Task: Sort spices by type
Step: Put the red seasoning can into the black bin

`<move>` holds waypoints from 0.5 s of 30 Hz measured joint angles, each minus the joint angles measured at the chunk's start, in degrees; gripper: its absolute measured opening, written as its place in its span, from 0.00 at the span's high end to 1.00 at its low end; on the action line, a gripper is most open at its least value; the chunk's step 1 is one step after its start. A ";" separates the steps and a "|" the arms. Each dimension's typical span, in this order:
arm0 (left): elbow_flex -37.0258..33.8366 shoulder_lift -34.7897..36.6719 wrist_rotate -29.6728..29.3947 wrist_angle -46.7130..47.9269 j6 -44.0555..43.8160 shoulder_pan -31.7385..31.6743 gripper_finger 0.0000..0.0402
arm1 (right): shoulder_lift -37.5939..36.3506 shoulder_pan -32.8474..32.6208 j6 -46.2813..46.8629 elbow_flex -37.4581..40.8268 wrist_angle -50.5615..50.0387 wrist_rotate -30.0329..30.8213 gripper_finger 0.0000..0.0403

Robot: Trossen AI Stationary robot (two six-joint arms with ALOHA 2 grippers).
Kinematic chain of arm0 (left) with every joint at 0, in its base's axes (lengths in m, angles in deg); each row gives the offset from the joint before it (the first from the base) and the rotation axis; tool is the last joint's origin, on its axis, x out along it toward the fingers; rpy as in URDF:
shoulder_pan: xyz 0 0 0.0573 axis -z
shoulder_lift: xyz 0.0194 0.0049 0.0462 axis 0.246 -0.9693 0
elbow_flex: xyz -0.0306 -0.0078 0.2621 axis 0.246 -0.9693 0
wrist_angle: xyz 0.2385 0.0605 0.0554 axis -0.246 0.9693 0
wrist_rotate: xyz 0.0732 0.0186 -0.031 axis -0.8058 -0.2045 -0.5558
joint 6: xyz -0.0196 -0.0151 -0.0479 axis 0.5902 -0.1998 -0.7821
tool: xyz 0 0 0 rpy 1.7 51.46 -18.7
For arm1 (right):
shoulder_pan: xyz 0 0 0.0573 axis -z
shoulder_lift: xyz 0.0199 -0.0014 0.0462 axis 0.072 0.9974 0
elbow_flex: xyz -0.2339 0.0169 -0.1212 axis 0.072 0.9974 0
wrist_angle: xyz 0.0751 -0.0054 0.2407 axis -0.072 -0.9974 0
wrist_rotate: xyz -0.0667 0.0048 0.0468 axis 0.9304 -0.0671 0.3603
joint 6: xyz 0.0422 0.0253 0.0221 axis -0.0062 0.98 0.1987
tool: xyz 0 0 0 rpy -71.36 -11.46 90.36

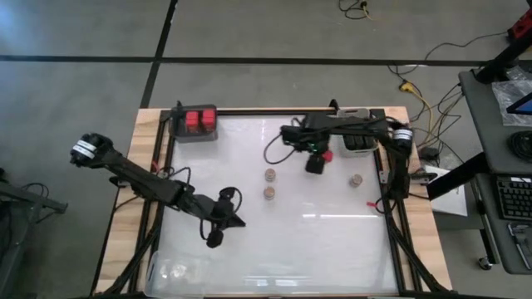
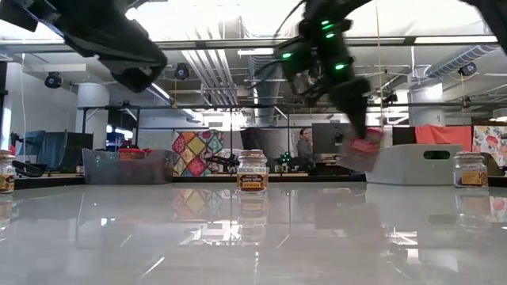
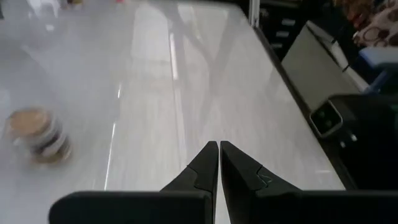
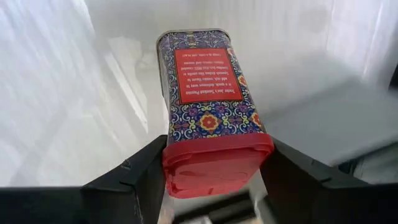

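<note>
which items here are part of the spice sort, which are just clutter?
Job:
- red-lidded patterned spice tin, gripped in right hand
- three round tan-topped jars
- red blocky tins in grey bin
- black blocky ones in grey bin

Lying about:
- yellow cables on floor
- keyboard

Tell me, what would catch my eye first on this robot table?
Probably the right gripper, shut on a red-lidded spice tin with a blue floral pattern and holding it up above the glossy white table near the far edge. Next, three small round tan-topped jars stand loose mid-table, and a grey bin of red tins sits at the far left corner. The left gripper is shut and empty, nearer the front.
</note>
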 joint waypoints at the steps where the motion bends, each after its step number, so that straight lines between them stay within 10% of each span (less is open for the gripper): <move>1: 0.00 1.24 0.01 2.04 -0.30 0.03 1.00 | 2.10 -0.11 -1.16 -2.41 0.15 0.00 0.47; 15: 0.00 11.02 0.50 25.67 -9.98 -0.01 1.00 | 22.48 -0.24 -11.42 -30.09 -2.90 -1.13 0.47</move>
